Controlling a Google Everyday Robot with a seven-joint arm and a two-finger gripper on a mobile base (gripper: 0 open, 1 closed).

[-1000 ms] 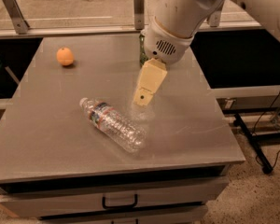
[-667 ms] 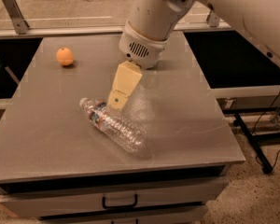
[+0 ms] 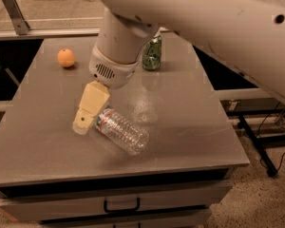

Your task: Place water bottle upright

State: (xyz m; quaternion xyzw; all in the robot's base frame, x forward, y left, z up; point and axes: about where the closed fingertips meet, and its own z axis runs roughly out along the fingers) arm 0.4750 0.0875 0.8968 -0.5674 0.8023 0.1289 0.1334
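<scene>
The water bottle [image 3: 122,132], clear and ribbed, lies on its side on the grey table [image 3: 190,127], a little left of the middle, pointing from upper left to lower right. Its cap end is hidden behind my gripper [image 3: 82,125]. The gripper is cream-coloured and hangs from the white arm [image 3: 121,37], above the table at the bottle's left end. I cannot see whether it touches the bottle.
An orange [image 3: 65,57] sits at the table's far left. A green drinks can [image 3: 152,54] stands at the far middle, partly behind the arm. A drawer with a handle [image 3: 121,205] is under the front edge. Cables lie on the floor at the right.
The arm and gripper have swung left and down, from above the bottle's right side to its left end. The bottle lies where it was. The green can has come into view.
</scene>
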